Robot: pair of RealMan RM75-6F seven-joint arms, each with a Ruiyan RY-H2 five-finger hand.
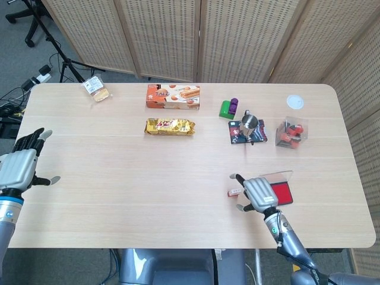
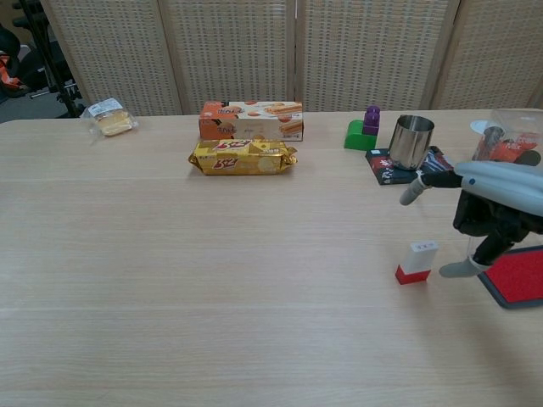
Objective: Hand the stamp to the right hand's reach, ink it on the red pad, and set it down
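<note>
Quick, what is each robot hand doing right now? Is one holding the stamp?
Left robot hand: open, holding nothing.
Right robot hand: open, fingers spread, beside the stamp, not holding it.

White stamp [image 2: 417, 260], red base

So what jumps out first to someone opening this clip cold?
The right hand, near the table's right front, hovers with fingers spread beside the small red-and-white stamp, which stands upright and free. Right of it lies the red ink pad, lid open. The left hand hangs open, fingers apart, at the table's far left edge, holding nothing.
</note>
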